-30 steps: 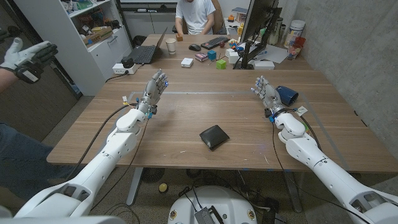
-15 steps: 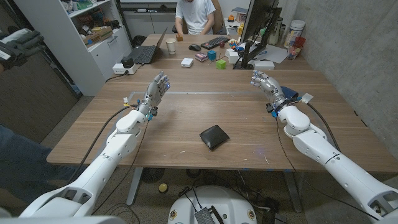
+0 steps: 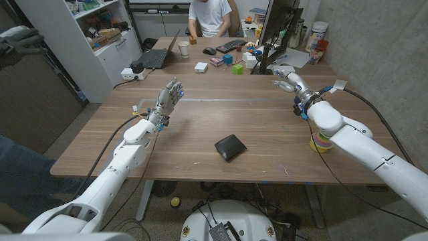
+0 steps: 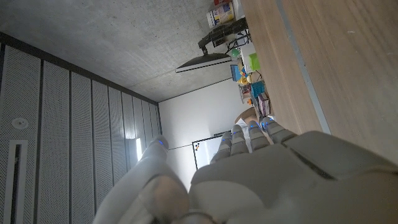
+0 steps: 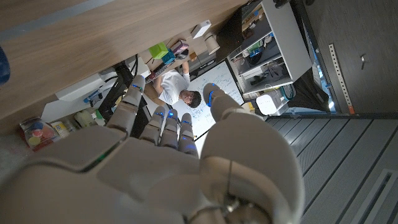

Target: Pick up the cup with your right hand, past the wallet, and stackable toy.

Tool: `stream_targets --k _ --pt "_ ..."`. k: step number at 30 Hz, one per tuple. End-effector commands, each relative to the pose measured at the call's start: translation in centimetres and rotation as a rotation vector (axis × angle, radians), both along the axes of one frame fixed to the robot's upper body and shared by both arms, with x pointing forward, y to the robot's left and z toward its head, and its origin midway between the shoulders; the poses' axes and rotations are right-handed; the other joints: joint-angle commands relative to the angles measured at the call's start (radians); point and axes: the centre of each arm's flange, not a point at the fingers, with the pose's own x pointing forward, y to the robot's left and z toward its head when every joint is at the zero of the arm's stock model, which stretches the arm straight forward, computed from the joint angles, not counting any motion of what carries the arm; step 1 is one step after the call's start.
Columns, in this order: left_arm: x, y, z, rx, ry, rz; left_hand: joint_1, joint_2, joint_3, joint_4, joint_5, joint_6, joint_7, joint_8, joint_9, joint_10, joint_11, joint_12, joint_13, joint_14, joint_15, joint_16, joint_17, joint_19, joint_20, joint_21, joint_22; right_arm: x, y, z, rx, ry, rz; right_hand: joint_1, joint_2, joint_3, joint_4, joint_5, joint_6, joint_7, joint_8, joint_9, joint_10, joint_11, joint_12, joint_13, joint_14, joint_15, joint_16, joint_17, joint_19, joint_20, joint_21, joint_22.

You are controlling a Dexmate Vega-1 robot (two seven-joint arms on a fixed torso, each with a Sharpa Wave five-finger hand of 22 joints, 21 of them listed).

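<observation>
A black wallet (image 3: 231, 147) lies flat near the table's front middle. The stackable toy (image 3: 321, 143), a stack of coloured rings, peeks out from under my right forearm near the right edge. My right hand (image 3: 286, 76) is raised over the far right of the table, fingers apart and holding nothing; the wrist view shows its palm side. The arm hides the spot where the blue cup stood. A blue sliver (image 5: 2, 65) at the right wrist picture's edge may be the cup. My left hand (image 3: 167, 99) stands upright at the left, fingers spread and empty (image 4: 267, 174).
The wooden table (image 3: 200, 120) carries a laptop (image 3: 155, 57), a paper cup (image 3: 184, 49), a keyboard (image 3: 231, 45) and coloured blocks (image 3: 237, 68) at its far end, where a person (image 3: 210, 17) sits. A monitor stand (image 3: 271, 53) and boxes are at the far right.
My right arm has swung away from me and to the right, rising over the blue cup and covering it; the stackable toy has come into view under the forearm. The left hand has stayed put.
</observation>
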Motion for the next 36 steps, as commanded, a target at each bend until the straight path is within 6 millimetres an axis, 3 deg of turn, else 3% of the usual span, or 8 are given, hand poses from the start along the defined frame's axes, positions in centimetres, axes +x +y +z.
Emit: stream_targets --k 1,4,6,8,20,23,28,36 --pt "-0.3 0.0 -0.1 0.004 0.000 -0.011 -0.001 0.009 0.000 -0.008 0.002 0.006 0.022 0.005 0.002 0.007 0.003 0.006 0.002 0.001 0.005 0.003 0.004 0.002 0.014 0.001 0.006 -2.2 -0.1 1.8 -0.159 -0.023 -0.160 -0.013 -0.024 -0.021 0.003 -0.003 -0.004 -0.010 -0.003 0.006 -0.008 -0.009 0.004 0.005 0.005 0.029 0.006 0.003 0.026 0.001 0.009 0.005" --pt "-0.4 0.0 -0.2 0.004 0.001 -0.010 -0.001 0.010 0.000 -0.009 0.001 0.008 0.023 0.005 0.002 0.009 0.001 0.006 0.002 0.004 0.004 0.004 0.004 0.002 0.019 0.001 0.006 -2.5 0.0 1.9 -0.186 -0.024 -0.181 -0.022 -0.036 -0.039 0.004 -0.009 -0.016 -0.045 -0.004 0.007 -0.024 -0.038 0.006 0.013 0.007 0.090 0.009 0.006 0.051 0.004 0.010 0.005" --pt "-0.5 -0.1 -0.3 -0.001 0.000 -0.009 -0.002 0.011 0.000 -0.010 0.001 0.013 0.021 0.006 0.002 0.012 -0.001 0.007 0.002 0.006 0.004 0.005 0.004 0.002 0.021 0.001 0.006 -2.6 0.1 2.0 -0.201 -0.027 -0.195 -0.028 -0.045 -0.049 0.005 -0.014 -0.017 -0.074 -0.004 0.005 -0.035 -0.072 0.008 0.020 0.003 0.108 0.009 0.009 0.059 0.005 0.008 0.005" --pt "-0.6 -0.2 -0.4 -0.008 0.001 -0.012 -0.002 0.011 0.000 -0.010 0.001 0.018 0.020 0.008 0.002 0.015 -0.003 0.008 0.002 0.008 0.003 0.005 0.004 0.003 0.023 0.002 0.006 -2.9 0.2 2.0 -0.217 -0.035 -0.210 -0.033 -0.048 -0.056 0.007 -0.018 -0.007 -0.103 0.000 0.003 -0.044 -0.081 0.011 0.027 -0.013 0.123 0.005 0.013 0.060 0.006 0.004 0.005" --pt "-0.5 -0.6 -1.1 -0.007 0.015 -0.021 -0.003 0.015 0.000 -0.014 0.000 0.028 0.014 0.008 0.002 0.026 -0.008 0.011 0.003 0.017 -0.003 0.007 0.005 0.006 0.043 0.004 0.007 -3.8 1.2 2.5 -0.391 0.000 -0.323 -0.080 -0.104 -0.102 0.013 -0.058 0.013 -0.131 -0.002 -0.008 -0.121 -0.022 0.009 0.057 -0.111 0.151 -0.013 0.016 -0.019 0.008 -0.025 0.003" --pt "-0.5 -0.7 -1.0 -0.005 0.014 -0.020 -0.004 0.016 0.001 -0.016 -0.001 0.033 0.015 0.008 0.002 0.031 -0.009 0.011 0.003 0.023 -0.005 0.008 0.005 0.013 0.018 0.006 0.008 -3.9 1.4 2.7 -0.444 0.015 -0.368 -0.088 -0.111 -0.107 0.014 -0.065 0.008 -0.126 -0.005 -0.009 -0.136 -0.015 0.006 0.059 -0.119 0.152 -0.012 0.016 -0.031 0.008 -0.026 0.003" --pt "-0.5 -0.8 -0.9 -0.009 0.016 -0.022 -0.004 0.017 0.000 -0.017 -0.001 0.036 0.016 0.008 0.002 0.033 -0.009 0.011 0.003 0.025 -0.006 0.008 0.004 0.013 0.016 0.007 0.008 -3.8 1.6 3.1 -0.498 0.047 -0.427 -0.105 -0.123 -0.119 0.019 -0.080 -0.018 -0.111 -0.016 -0.012 -0.156 0.000 0.005 0.061 -0.126 0.155 -0.008 0.016 -0.052 0.008 -0.026 0.004" --pt "-0.8 -1.2 -0.3 0.001 0.009 -0.019 -0.005 0.019 0.000 -0.019 -0.001 0.040 0.015 0.008 0.002 0.036 -0.009 0.012 0.003 0.027 -0.007 0.008 0.004 0.015 0.023 0.007 0.008 -3.4 1.8 4.2 -0.547 0.098 -0.510 -0.140 -0.137 -0.141 0.029 -0.104 -0.076 -0.123 -0.029 -0.018 -0.179 0.026 0.007 0.063 -0.097 0.180 0.009 0.015 -0.018 0.006 -0.001 0.012"
